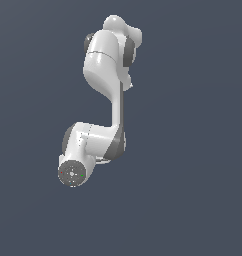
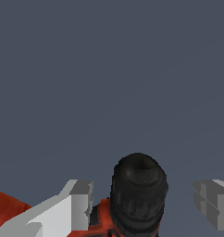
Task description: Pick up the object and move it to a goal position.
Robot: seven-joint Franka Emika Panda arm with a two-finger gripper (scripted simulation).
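Observation:
In the wrist view the object (image 2: 138, 194), a red-orange toy drill with a ribbed black end, stands between my two grey fingers. More of its red-orange body shows behind one finger (image 2: 80, 203). My gripper (image 2: 141, 206) is open: both fingers straddle the black end, with a clear gap on each side of it. In the exterior view the white arm (image 1: 100, 90) bends down over the spot and its wrist end (image 1: 73, 172) hides both the gripper and the object.
A plain dark grey-blue floor (image 1: 193, 150) fills both views around the arm. No other objects or edges show, and no goal marker is visible.

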